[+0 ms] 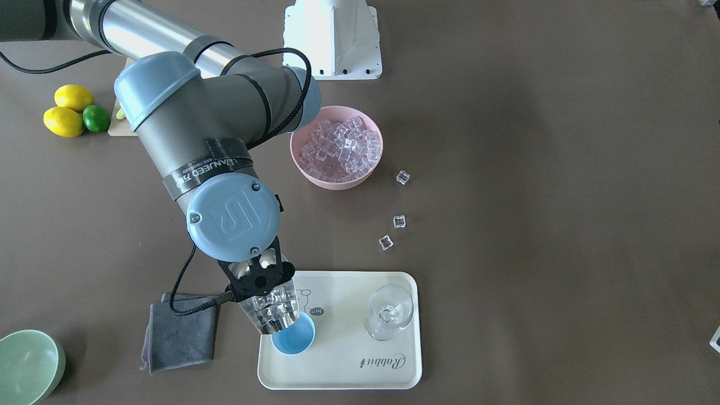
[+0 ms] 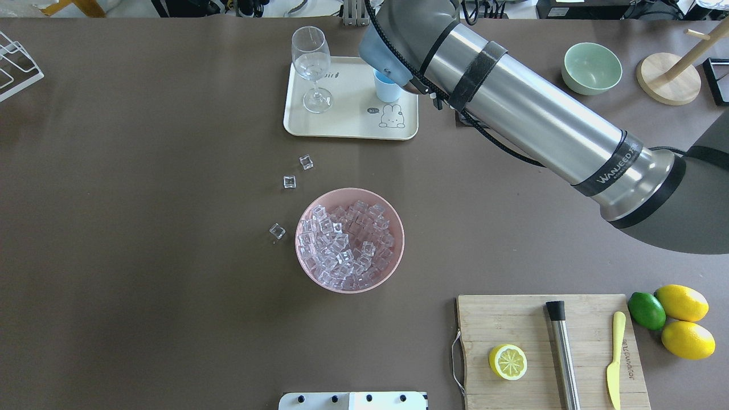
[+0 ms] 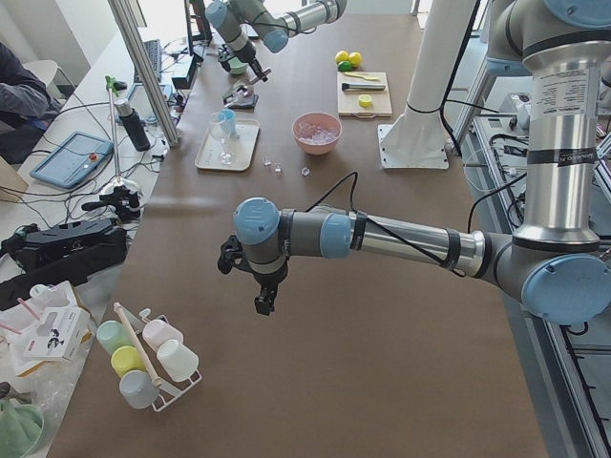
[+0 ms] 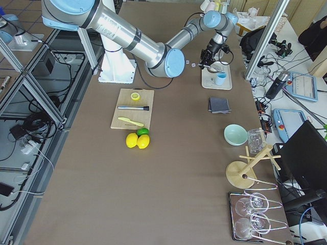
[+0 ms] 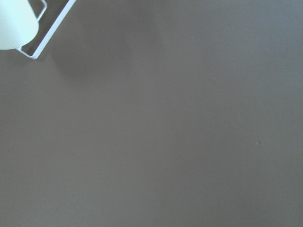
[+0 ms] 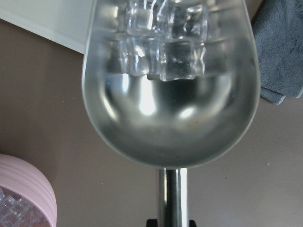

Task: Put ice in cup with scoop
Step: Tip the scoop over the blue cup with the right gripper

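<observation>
My right gripper (image 1: 260,279) is shut on the handle of the steel scoop (image 1: 274,310), which tilts down over the rim of the light-blue cup (image 1: 295,339) on the cream tray (image 1: 349,365). In the right wrist view the scoop (image 6: 170,123) holds several clear ice cubes (image 6: 163,52) at its front lip. More ice (image 1: 340,149) fills the pink bowl (image 1: 332,181). Three loose cubes (image 1: 399,221) lie on the table between bowl and tray. My left gripper (image 3: 260,286) hangs over bare table far from these; I cannot tell whether it is open or shut.
A stemmed glass (image 1: 389,312) stands on the tray beside the cup. A grey cloth (image 1: 180,332) and a pale green bowl (image 1: 25,365) lie beyond the tray. A cutting board (image 2: 547,353) with a lemon half, steel cylinder and knife sits near the robot, with lemons and a lime beside it.
</observation>
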